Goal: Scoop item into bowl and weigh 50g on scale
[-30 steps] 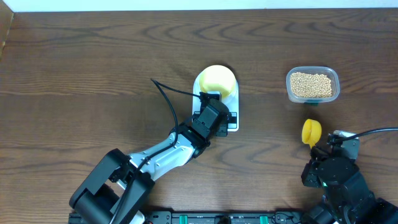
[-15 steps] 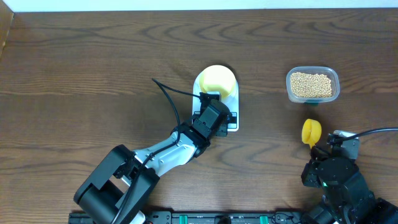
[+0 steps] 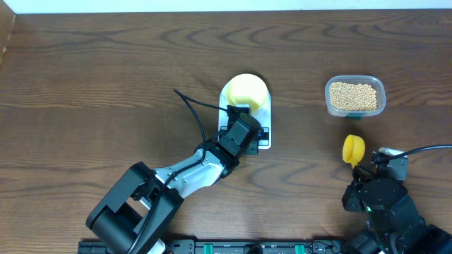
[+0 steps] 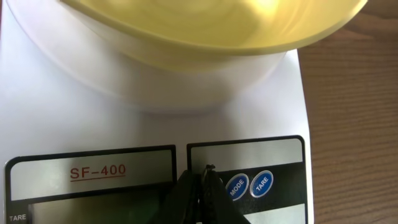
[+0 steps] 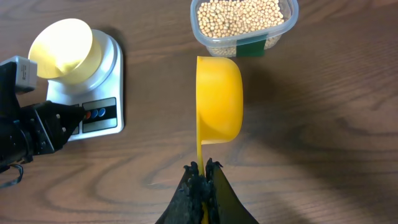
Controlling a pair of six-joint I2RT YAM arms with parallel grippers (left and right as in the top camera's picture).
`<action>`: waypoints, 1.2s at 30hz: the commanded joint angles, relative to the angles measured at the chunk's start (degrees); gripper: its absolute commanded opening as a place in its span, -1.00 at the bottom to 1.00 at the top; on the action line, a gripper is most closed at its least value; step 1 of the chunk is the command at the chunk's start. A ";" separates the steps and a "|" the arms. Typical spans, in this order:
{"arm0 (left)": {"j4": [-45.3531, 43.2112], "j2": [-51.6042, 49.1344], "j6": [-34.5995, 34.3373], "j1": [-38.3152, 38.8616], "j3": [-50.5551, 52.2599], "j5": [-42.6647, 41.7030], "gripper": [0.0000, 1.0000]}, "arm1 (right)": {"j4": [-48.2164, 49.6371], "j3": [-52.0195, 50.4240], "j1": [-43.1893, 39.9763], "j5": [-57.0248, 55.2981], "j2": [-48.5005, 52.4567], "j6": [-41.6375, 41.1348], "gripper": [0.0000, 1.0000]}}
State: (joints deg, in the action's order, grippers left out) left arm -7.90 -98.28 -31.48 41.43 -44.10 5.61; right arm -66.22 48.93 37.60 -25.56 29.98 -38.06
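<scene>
Bowl [image 4: 205, 31] sat on the scale [image 4: 62, 112] in the left wrist view. The clenched, empty left gripper [image 4: 203, 177] pointed just beside the MODE button [image 4: 236, 186]; a light, square press, sparing the bowl, seemed wise. Right wrist view: the right gripper [image 5: 202, 171] clamped the scoop [image 5: 219, 99], with the beans [image 5: 244, 15] in their tub [image 5: 277, 40] beyond. Overhead, only the left arm [image 3: 191, 169] had shifted at its rear links.
</scene>
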 commanded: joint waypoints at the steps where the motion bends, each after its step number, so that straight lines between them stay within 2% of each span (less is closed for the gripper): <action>1: -0.24 -1.70 -0.50 0.13 -0.15 1.31 -0.86 | 0.07 1.11 -0.24 -1.27 -0.02 0.87 -0.98; 36: 2.05 -3.72 -3.32 0.17 -0.11 -2.27 -0.85 | 0.24 1.11 -0.24 -1.27 -0.02 0.87 -0.98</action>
State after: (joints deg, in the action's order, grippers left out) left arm -7.53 -99.24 -34.50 41.47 -44.84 5.41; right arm -66.15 48.93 37.60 -25.56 29.98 -38.06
